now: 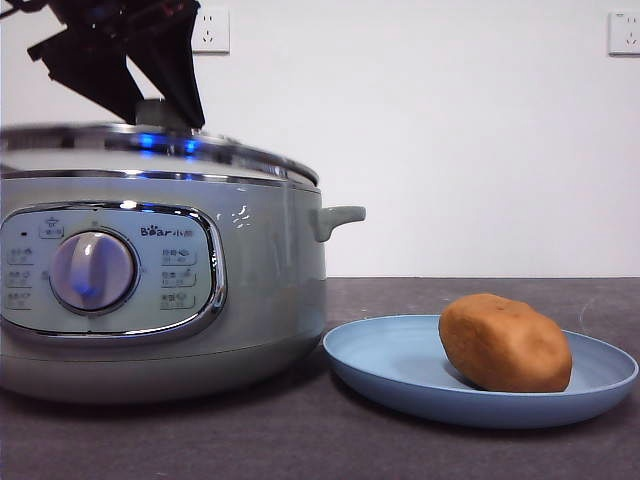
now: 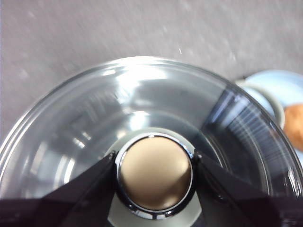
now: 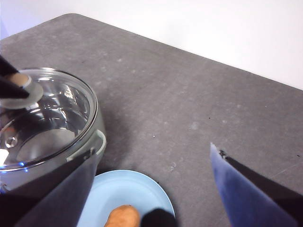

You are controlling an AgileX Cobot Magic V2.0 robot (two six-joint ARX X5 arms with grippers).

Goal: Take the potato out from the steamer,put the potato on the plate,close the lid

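Observation:
The brown-orange potato [image 1: 505, 343] lies on the right half of the light-blue plate [image 1: 400, 370], just right of the steamer [image 1: 270, 290]. The glass lid [image 1: 240, 150] is over the steamer's mouth, slightly tilted; I cannot tell whether it is fully seated. My left gripper [image 2: 154, 172] comes down from the top left of the front view, its jaws pressed on either side of the lid's round knob [image 2: 154, 189]. My right gripper [image 3: 151, 151] hangs open and empty above the table beside the plate [image 3: 123, 189] and potato [image 3: 123, 216].
The steamer's side handle [image 1: 340, 218] sticks out toward the plate. Two wall sockets [image 1: 210, 30] [image 1: 625, 32] sit on the white wall behind. Dark grey tabletop [image 3: 189, 94] stretches beyond the plate.

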